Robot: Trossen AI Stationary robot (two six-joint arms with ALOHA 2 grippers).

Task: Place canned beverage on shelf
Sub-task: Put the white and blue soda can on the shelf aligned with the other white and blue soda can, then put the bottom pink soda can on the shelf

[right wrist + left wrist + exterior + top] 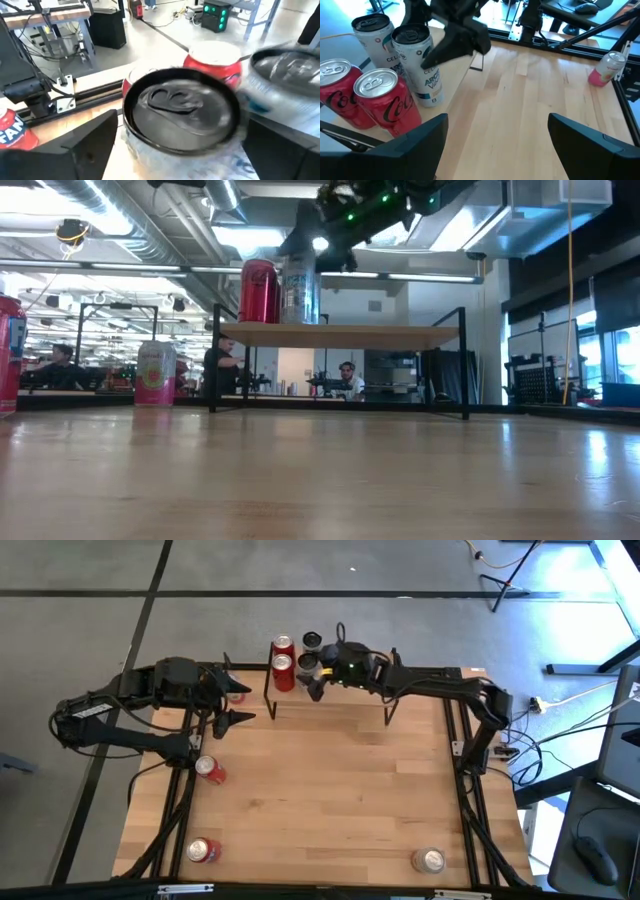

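The shelf [330, 705], a low light-wood board on black legs, stands at the table's far edge. Two red cans [283, 658] and two white cans with dark tops stand on its left end. My right gripper [314, 675] reaches in from the right and is closing on the nearer white can [417, 65], which stands on the shelf board [340, 333]. The other white can [372, 35] stands just behind it. My left gripper [497, 120] is open and empty, left of the shelf [238, 705], facing the cans. My right gripper is around the white can at its upper wall just under the rim [427, 52], not yet pinched between the two fingers. One finger [457, 40] is on its near side, the other between the two white cans. The fingers slant down from the right. The can stands upright on the shelf.
Two red cans [210, 770] [203, 850] stand on the table's left side, and a pink can [430, 860] is near the right front corner. Another pink can [155, 370] stands left of the shelf. People sit in the room behind.
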